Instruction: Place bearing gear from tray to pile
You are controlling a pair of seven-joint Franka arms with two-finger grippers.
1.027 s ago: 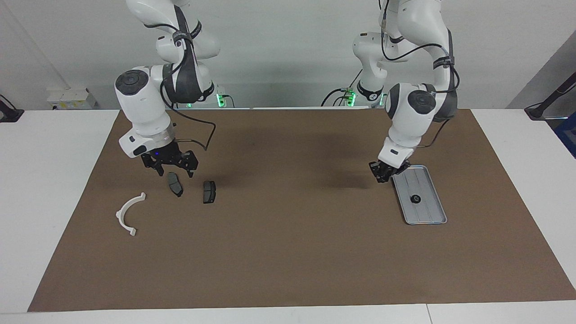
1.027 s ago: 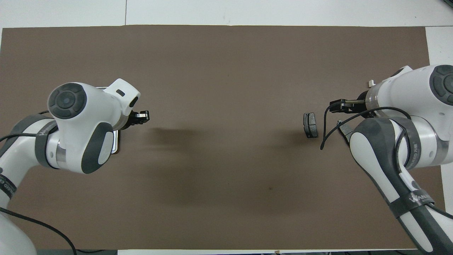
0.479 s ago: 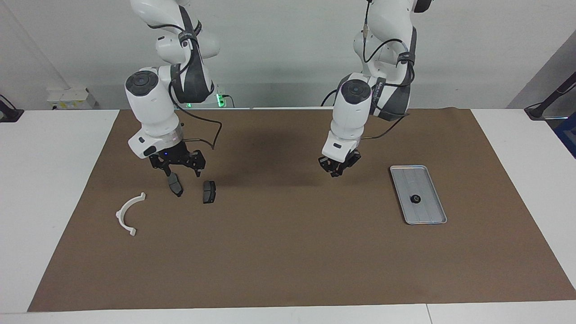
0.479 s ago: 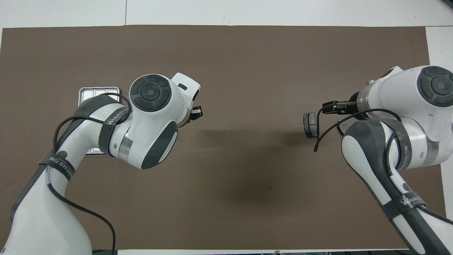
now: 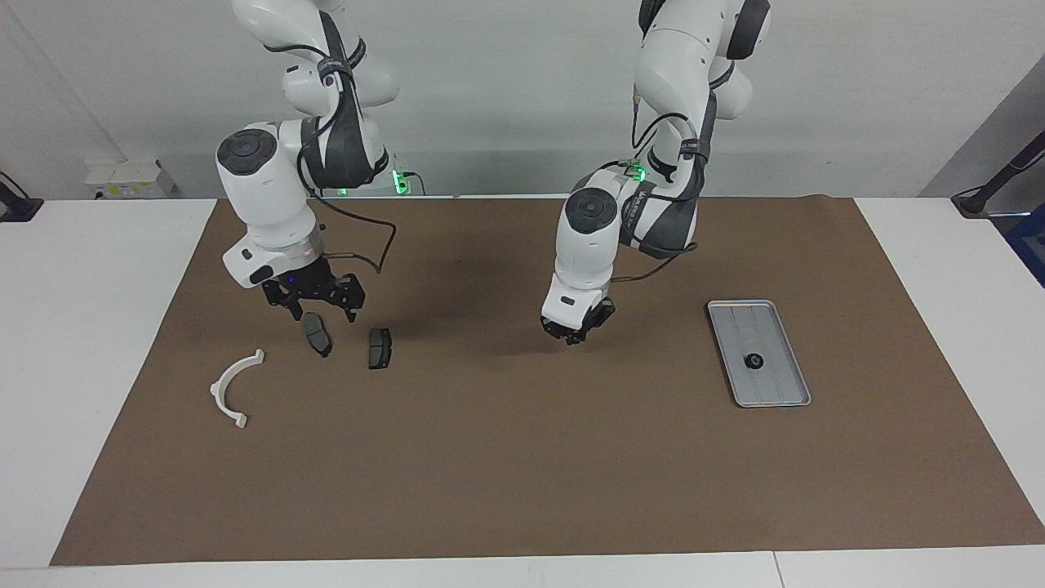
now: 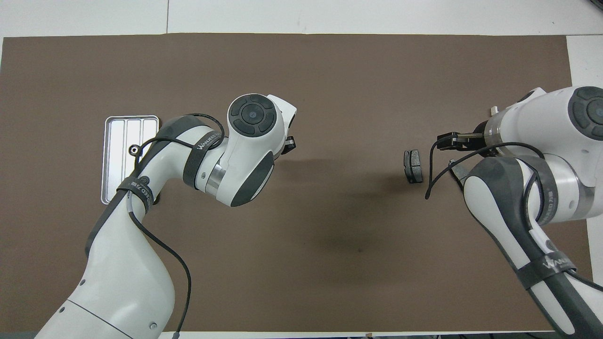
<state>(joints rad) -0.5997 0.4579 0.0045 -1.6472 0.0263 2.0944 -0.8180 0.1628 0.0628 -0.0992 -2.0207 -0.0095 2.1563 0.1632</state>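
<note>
Silver-grey tray flat on the brown mat toward the left arm's end of the bench, lying lengthwise from nearer the robots to farther. Inside it only one item: the small dark bearing gear, sitting on the tray floor roughly at mid-length, apart from the rim; rest of the ribbed tray floor bare. Seen from overhead, same tray partly covered by the left arm. Left pincer raised over bare mat about midway along the bench, well apart from the tray, fingertips partly closed, apparently on something hidden between them. Toward the right arm's end of the bench, the pile: white semicircular bracket closest to that end and farther from the robots, then two dark brake-pad pieces, one just beside the other, not touching. Right pincer hanging high above the pads, fingers spread wide, holding nothing. From overhead, only one pad plainly visible; the rest of the pile mostly hidden under the right arm.
</note>
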